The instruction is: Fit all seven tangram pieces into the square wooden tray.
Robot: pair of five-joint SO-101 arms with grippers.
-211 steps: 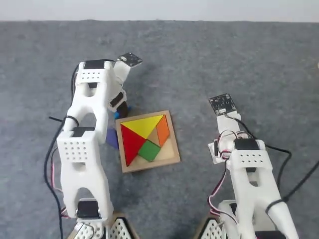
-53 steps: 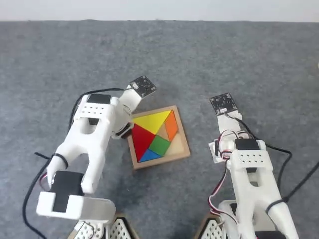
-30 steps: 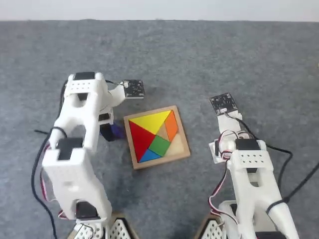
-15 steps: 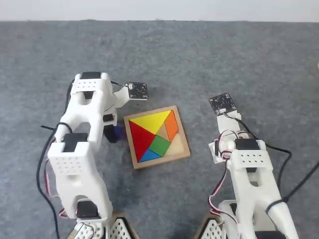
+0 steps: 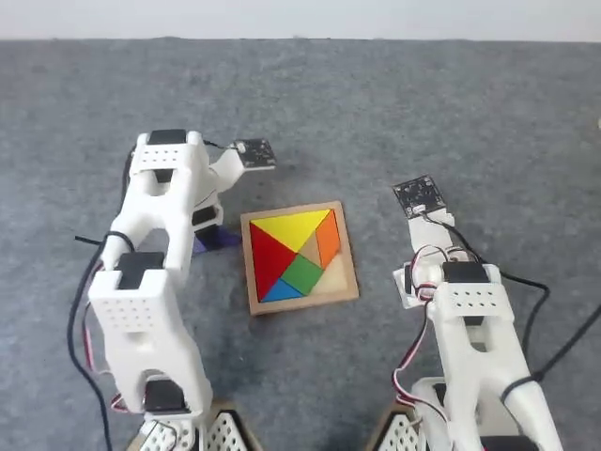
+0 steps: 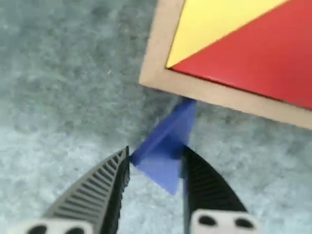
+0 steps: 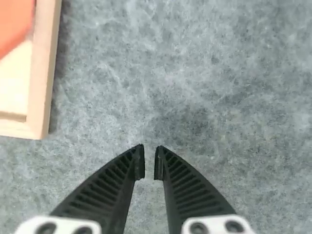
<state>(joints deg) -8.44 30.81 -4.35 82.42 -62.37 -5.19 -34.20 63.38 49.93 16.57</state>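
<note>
The square wooden tray (image 5: 302, 301) lies mid-table between the arms, holding a yellow triangle (image 5: 289, 226), a red triangle (image 5: 268, 263), and orange, green and small blue pieces. A blue-violet piece (image 5: 222, 238) rests on the carpet just outside the tray's left rim. In the left wrist view my left gripper (image 6: 155, 153) is part open around this blue piece (image 6: 163, 146), whose tip touches the tray rim (image 6: 209, 92). My right gripper (image 7: 147, 161) is shut on nothing, low over the carpet beside the tray's corner (image 7: 41, 73).
Grey carpet (image 5: 423, 122) covers the whole table. The right arm (image 5: 460, 291) stands to the right of the tray. A bare wooden patch (image 5: 336, 279) shows in the tray's near right corner.
My left gripper came back from the tray to the blue piece on the carpet and partly closed around it. The tray slid a little to the right. The right arm kept still.
</note>
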